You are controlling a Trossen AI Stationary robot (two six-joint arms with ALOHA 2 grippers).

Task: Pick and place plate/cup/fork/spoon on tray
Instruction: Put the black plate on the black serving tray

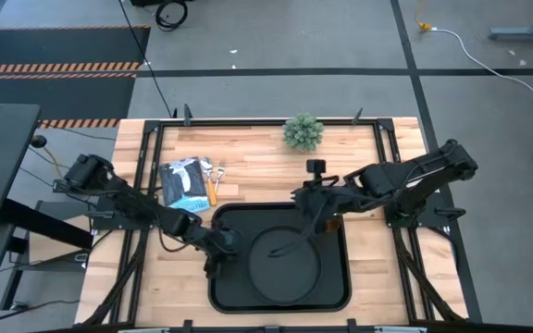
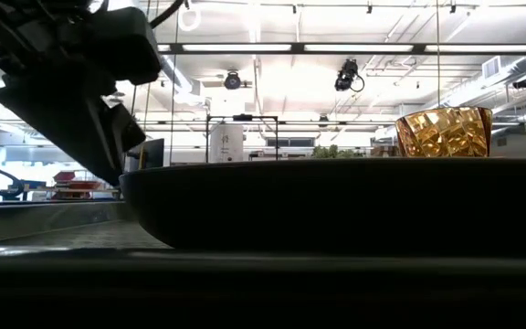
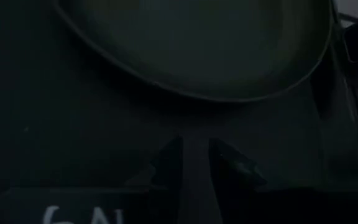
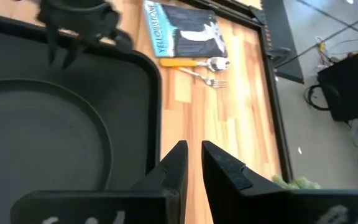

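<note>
One plate (image 1: 285,264) lies flat inside one tray (image 1: 225,222) at the bench's (image 1: 387,277) near edge. One cup (image 2: 443,132), clear only in the low view, stands at the tray's right rim. One fork (image 4: 207,79) and one spoon (image 4: 194,62) lie side by side toward the far-left corner, beside a booklet (image 4: 185,31). The left pincer (image 3: 194,163) hovers nearly closed over the tray's left part; the right pincer (image 4: 193,157), nearly closed and empty, hangs above the tray's far rim.
</note>
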